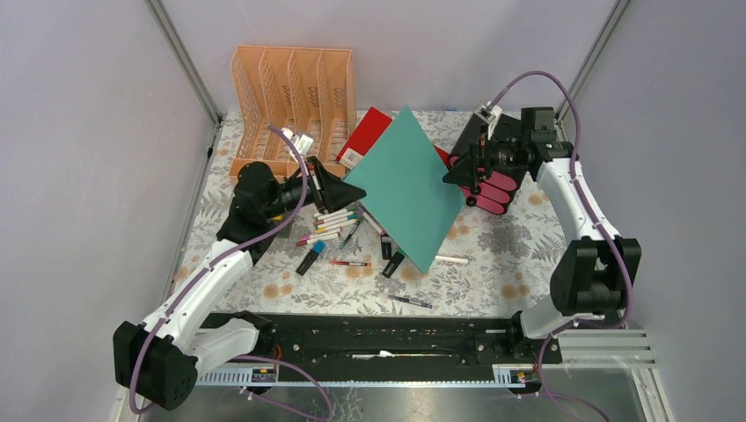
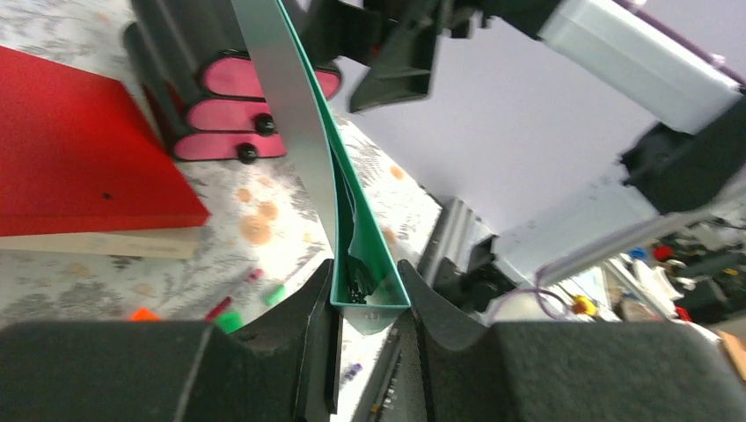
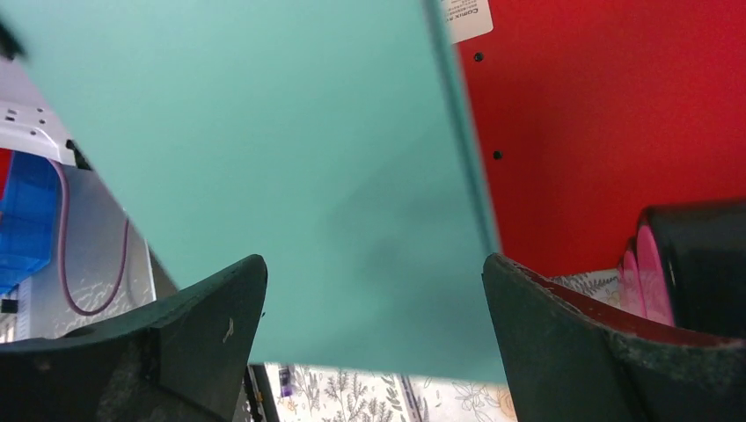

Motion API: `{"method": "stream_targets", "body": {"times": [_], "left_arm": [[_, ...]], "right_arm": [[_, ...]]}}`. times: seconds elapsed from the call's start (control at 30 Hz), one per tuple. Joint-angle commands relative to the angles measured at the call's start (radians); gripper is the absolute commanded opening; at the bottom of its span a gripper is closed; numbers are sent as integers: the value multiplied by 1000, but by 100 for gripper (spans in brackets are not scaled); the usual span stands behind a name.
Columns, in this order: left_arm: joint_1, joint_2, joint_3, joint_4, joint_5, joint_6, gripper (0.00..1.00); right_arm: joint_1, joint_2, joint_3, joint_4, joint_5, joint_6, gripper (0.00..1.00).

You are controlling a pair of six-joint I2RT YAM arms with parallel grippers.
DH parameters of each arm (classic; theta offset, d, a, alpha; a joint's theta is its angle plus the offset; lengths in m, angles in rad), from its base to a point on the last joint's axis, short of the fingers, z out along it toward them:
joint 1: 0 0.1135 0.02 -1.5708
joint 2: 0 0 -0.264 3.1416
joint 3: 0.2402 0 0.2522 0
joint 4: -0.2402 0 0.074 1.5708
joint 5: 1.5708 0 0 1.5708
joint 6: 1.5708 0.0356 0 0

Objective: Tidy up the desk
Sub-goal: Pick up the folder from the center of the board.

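Left gripper (image 2: 369, 283): fingers clamped on one edge of the green folder (image 2: 299, 123). Only the left wrist view shows this grip up close.

Right gripper (image 3: 374, 272): fingers wide apart, with the folder's face filling the gap between them. Contact cannot be told.

The overhead view alone shows the folder held tilted above the desk (image 1: 493, 255), with pens (image 1: 339, 224) scattered below its left side and a peach file rack (image 1: 295, 97) behind and left of it. A red book (image 3: 616, 132) lies behind the folder, and a drawer box (image 1: 497, 189) stands to its right.

One rack (image 1: 295, 88), one teal folder (image 1: 406, 185), one red folder (image 1: 374, 130), one drawer box (image 1: 497, 189), and roughly a dozen pens (image 1: 330, 220), too bunched for exact counting.
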Motion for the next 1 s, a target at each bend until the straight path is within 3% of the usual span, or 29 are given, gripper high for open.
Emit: {"method": "stream_targets", "body": {"times": [0.0,0.33,0.53,0.77,0.83,0.97], "left_arm": [[1,-41,-27,231,150,-148,0],[3,-25,-82,490,296,-343,0],[8,-5,-87,547,306,-381,0],[15,16,-82,513,293,-354,0],[17,16,-83,485,283,-332,0],[21,20,-92,466,269,-316,0]], "right_arm": [[8,59,61,39,-58,73,100],[15,28,-24,-78,-268,38,100],[49,22,19,-407,-351,-223,100],[71,64,138,-942,-367,-702,99],[70,64,138,-949,-362,-702,95],[71,45,127,-944,-349,-715,100]]}}
